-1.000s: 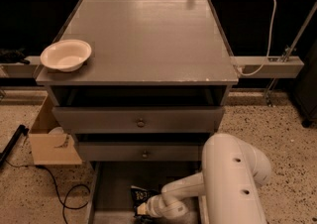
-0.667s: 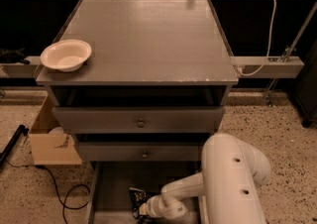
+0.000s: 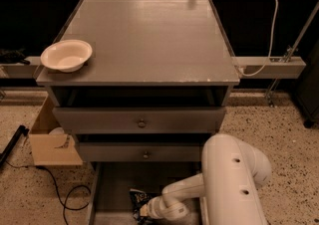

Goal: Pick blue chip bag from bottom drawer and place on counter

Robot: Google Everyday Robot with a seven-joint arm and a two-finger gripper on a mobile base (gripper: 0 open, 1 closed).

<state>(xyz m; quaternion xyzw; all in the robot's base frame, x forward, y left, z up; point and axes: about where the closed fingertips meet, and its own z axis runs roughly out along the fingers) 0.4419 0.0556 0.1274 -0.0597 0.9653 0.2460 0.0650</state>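
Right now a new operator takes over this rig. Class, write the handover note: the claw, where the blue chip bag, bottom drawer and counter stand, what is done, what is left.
Claw: low inside the open bottom drawer, right at the blue chip bag. Whether it grips the bag cannot be seen.
Bag: on the drawer floor, left of the middle.
Counter: no bag on it; a white bowl sits at its front left corner.
Done: drawer is open, claw is at the bag.
Left: confirm the grip, lift the bag out, and set it on the counter, probably away from the bowl.
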